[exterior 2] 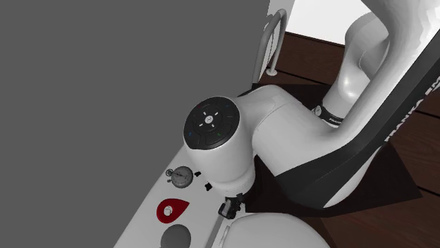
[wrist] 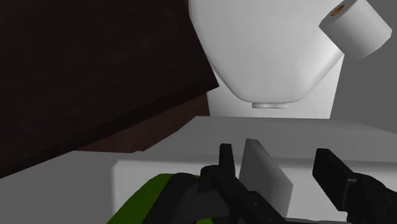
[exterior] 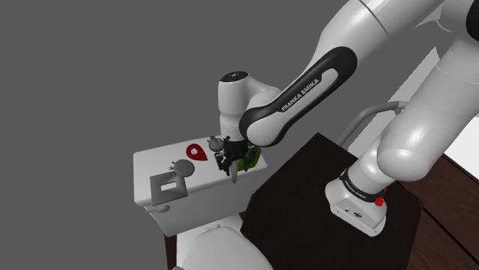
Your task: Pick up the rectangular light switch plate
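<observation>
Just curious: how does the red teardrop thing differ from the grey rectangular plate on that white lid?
The teardrop piece is red, rounded to a tip; the rectangular plate is grey and straight-edged. The teardrop piece lies near the gripper; the rectangular plate lies farther off. Both lie flat on the white lid.

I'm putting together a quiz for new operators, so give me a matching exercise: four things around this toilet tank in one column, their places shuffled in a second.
Things
A. red teardrop-shaped object
B. grey rectangular plate with a square opening
C. green object
D. white toilet paper roll

Places
1. off the lid, beside the white toilet bowl
2. right next to the black end effector
3. on the white tank lid, at its end toward the shoulder view's left
4. mid-lid, toward the grey wall

Pairs: A-4, B-3, C-2, D-1.
</observation>
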Controlling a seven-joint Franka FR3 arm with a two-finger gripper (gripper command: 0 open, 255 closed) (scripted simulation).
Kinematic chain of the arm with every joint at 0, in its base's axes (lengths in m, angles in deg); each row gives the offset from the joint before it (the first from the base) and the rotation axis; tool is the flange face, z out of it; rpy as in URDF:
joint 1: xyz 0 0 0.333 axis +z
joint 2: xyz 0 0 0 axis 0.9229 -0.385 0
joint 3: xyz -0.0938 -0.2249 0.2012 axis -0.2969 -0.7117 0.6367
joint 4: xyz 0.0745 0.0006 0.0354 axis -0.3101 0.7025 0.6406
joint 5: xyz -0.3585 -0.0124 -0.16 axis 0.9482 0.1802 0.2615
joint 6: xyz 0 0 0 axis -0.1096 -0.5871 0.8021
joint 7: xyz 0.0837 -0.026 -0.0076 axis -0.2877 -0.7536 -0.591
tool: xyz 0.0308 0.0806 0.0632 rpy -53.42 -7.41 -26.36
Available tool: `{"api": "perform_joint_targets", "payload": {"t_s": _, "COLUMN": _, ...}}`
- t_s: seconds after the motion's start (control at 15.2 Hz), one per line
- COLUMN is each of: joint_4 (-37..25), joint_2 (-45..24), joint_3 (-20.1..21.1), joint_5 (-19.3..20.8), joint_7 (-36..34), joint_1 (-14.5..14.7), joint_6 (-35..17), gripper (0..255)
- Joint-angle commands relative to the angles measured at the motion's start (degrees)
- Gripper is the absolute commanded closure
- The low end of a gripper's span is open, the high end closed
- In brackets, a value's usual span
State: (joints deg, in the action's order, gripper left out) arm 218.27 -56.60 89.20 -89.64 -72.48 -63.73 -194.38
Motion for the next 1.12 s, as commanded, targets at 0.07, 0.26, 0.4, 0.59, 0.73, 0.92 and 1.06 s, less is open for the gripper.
{"api": "perform_joint_targets", "payload": {"t_s": 0.07, "joint_4": 0.0, "joint_2": 0.0, "joint_3": 0.0, "joint_5": 0.0, "joint_7": 0.0, "joint_1": 0.0, "joint_6": -0.1, "gripper": 255}}
{"api": "perform_joint_targets", "payload": {"t_s": 0.26, "joint_4": 0.0, "joint_2": -0.1, "joint_3": 0.0, "joint_5": 0.0, "joint_7": 0.0, "joint_1": 0.0, "joint_6": -0.1, "gripper": 255}}
{"api": "perform_joint_targets", "payload": {"t_s": 0.4, "joint_4": 0.0, "joint_2": -0.1, "joint_3": 0.0, "joint_5": 0.0, "joint_7": 0.0, "joint_1": 0.0, "joint_6": -0.1, "gripper": 255}}
{"api": "perform_joint_targets", "payload": {"t_s": 0.59, "joint_4": -0.1, "joint_2": 0.8, "joint_3": 0.2, "joint_5": -0.6, "joint_7": 0.3, "joint_1": -0.1, "joint_6": 0.8, "gripper": 255}}
{"api": "perform_joint_targets", "payload": {"t_s": 0.73, "joint_4": -0.3, "joint_2": 2.5, "joint_3": 0.4, "joint_5": -1.6, "joint_7": 0.9, "joint_1": -0.2, "joint_6": 2.5, "gripper": 255}}
{"api": "perform_joint_targets", "payload": {"t_s": 0.92, "joint_4": -0.8, "joint_2": 4.9, "joint_3": 0.5, "joint_5": -3.1, "joint_7": 1.8, "joint_1": -0.3, "joint_6": 5.1, "gripper": 255}}
{"api": "perform_joint_targets", "payload": {"t_s": 1.06, "joint_4": -1.1, "joint_2": 6.5, "joint_3": 0.5, "joint_5": -3.9, "joint_7": 2.3, "joint_1": -0.4, "joint_6": 6.9, "gripper": 255}}
